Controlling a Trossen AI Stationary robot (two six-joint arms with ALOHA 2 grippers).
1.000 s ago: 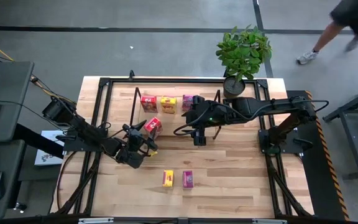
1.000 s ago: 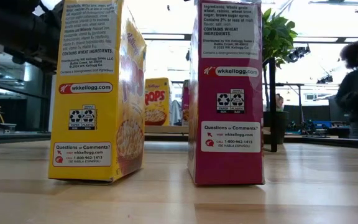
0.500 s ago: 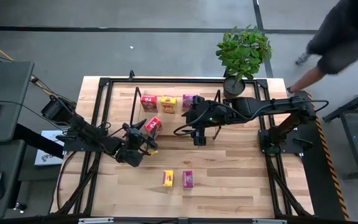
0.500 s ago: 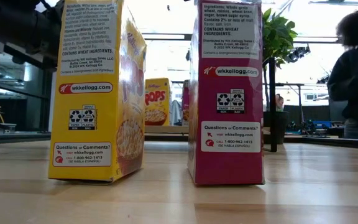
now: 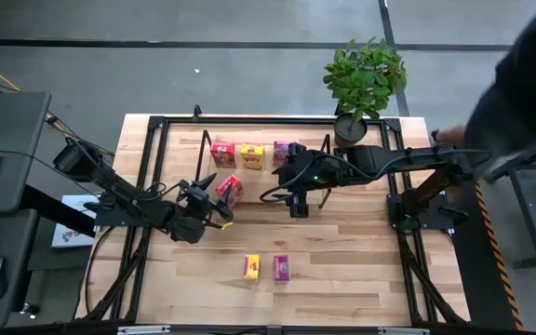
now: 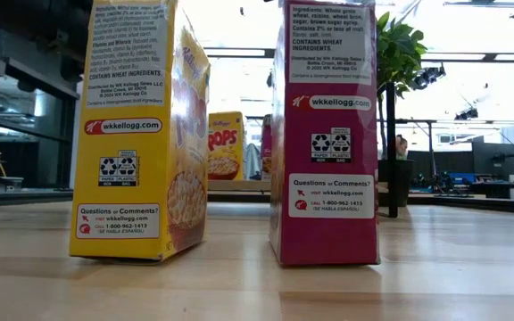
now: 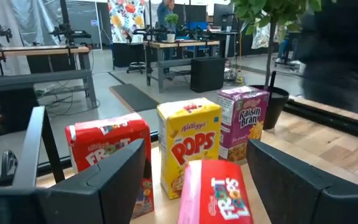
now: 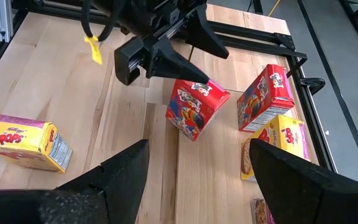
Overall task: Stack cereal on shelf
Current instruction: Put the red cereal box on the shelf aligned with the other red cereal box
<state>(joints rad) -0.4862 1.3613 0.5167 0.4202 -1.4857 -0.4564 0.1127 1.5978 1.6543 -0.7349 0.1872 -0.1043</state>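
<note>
My left end effector (image 5: pixel 208 190) stands open, straddling the red cereal box (image 5: pixel 230 190), which sits upright on the shelf, its long axis vertical. The shelf's row of boxes lies straight beyond it. My right end effector (image 5: pixel 299 210) (also open, empty) waits farther off.

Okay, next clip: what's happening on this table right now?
A two-arm robot is sorting small cereal boxes. The left gripper, jaws open, is at a red Froot Loops box standing apart on the shelf, straddling it without gripping. Three boxes already stand in a row on the shelf: a red one, a yellow Pops box and a Raisin Bran box. Two more wait near the front. The right gripper hovers open mid-table.
</note>
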